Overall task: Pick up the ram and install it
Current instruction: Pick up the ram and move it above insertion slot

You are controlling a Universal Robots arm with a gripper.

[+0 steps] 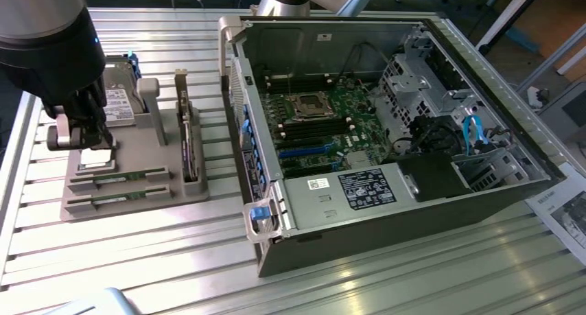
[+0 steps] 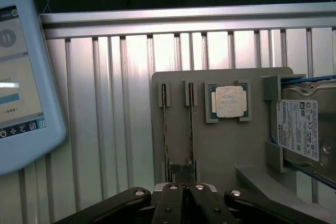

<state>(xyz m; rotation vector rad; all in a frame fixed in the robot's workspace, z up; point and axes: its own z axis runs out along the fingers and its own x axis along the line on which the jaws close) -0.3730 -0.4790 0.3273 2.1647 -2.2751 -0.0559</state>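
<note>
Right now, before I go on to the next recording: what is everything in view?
ram sticks: two, green, side by side in slots of the holder
holder: one, grey, on the table at the exterior view's left
processor chip: one, silver, in a recess of the holder
hard drive: one, silver with a white label, at the holder's end
circuit card: one, dark, standing on edge in the holder
computer case: one, dark grey, open, at the exterior view's right
motherboard: one, green, inside the case
tablet: one, pale blue frame, screen lit, beside the holder
table: one, silver, slatted
arm: one, black and grey, above the holder
gripper: one, black, over the holder by the ram sticks
</note>
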